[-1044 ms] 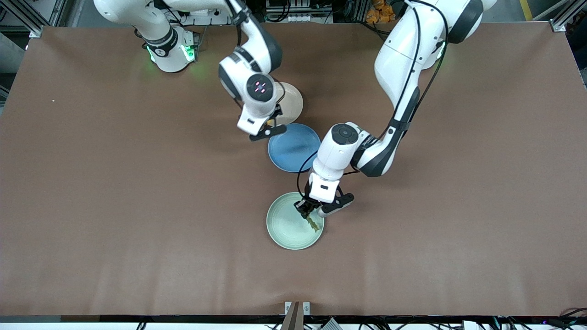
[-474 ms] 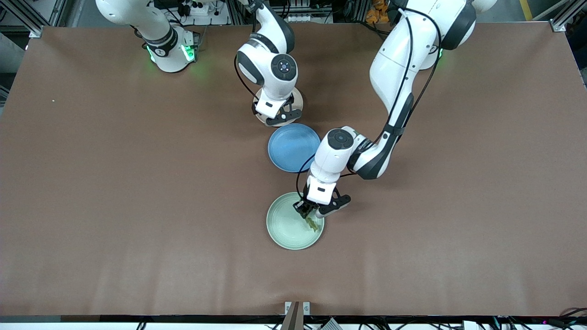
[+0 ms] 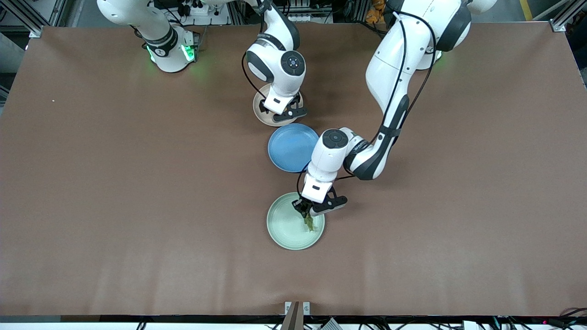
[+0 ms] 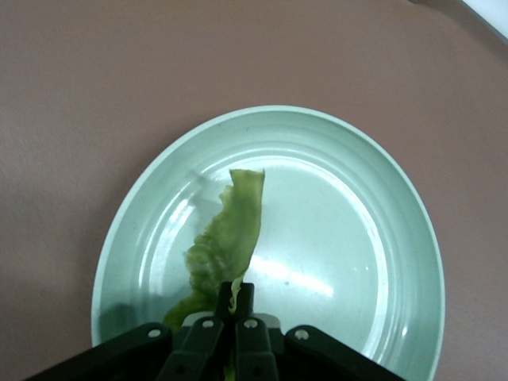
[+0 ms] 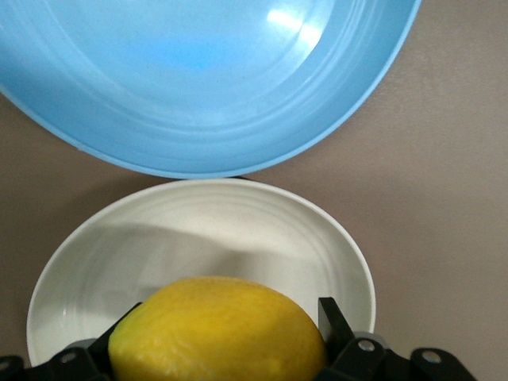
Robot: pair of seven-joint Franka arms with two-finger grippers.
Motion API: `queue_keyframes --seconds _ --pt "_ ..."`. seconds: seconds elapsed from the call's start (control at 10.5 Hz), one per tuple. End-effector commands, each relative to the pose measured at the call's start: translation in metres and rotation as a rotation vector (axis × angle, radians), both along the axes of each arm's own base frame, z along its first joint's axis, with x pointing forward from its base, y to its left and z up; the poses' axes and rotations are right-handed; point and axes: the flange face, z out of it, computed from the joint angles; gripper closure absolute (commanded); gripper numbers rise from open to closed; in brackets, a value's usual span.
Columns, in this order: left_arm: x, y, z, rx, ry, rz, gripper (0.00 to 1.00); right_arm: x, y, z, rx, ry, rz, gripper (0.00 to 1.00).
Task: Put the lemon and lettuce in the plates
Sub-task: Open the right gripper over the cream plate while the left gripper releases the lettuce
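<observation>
My left gripper (image 3: 306, 211) is shut on the stem of the lettuce (image 4: 226, 238), a crinkled green leaf that hangs down into the mint green plate (image 3: 284, 229); the leaf also shows in the front view (image 3: 309, 224), and the plate in the left wrist view (image 4: 349, 238). My right gripper (image 3: 278, 111) is shut on the lemon (image 5: 218, 332), a yellow oval fruit, and holds it just over the beige-pink plate (image 3: 259, 110), which shows pale in the right wrist view (image 5: 206, 230). The lemon is hidden by the hand in the front view.
A blue plate (image 3: 291, 149) lies between the two other plates, close to both; its rim shows in the right wrist view (image 5: 238, 119). The left arm's forearm hangs over the blue plate's edge. Brown table (image 3: 137, 206) stretches wide on all sides.
My right gripper has swung with the lemon from over the table beside the blue plate to over the beige-pink plate and come lower. My left gripper has shifted slightly over the green plate with the lettuce.
</observation>
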Motion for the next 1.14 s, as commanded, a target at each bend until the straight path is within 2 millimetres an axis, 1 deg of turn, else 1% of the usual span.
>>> queue_keyframes --seconds 0.0,0.28,0.47,0.57,0.66,0.85,1.04 --pt "0.017 0.027 -0.002 0.113 0.022 -0.034 1.00 0.000 0.007 0.002 -0.005 -0.041 -0.049 0.00" --pt "0.029 0.045 0.000 0.136 0.029 -0.028 1.00 0.007 0.003 0.006 -0.004 -0.041 -0.055 0.00" --pt "0.028 0.044 0.001 0.135 0.030 -0.028 1.00 0.021 -0.003 0.016 0.006 -0.044 -0.075 0.00" --pt "0.028 0.040 0.010 0.126 0.025 -0.024 0.31 0.032 -0.006 0.024 0.011 -0.042 -0.083 0.00" --pt "0.022 0.030 0.015 0.115 0.025 -0.026 0.00 0.046 -0.011 0.031 0.007 -0.028 -0.084 0.00" --pt "0.022 0.024 0.043 0.102 0.034 0.008 0.00 0.074 -0.023 0.058 0.001 0.005 -0.085 0.00" --pt "0.025 0.028 0.061 0.117 0.042 0.013 0.00 0.098 -0.039 0.074 -0.003 0.021 -0.119 0.00"
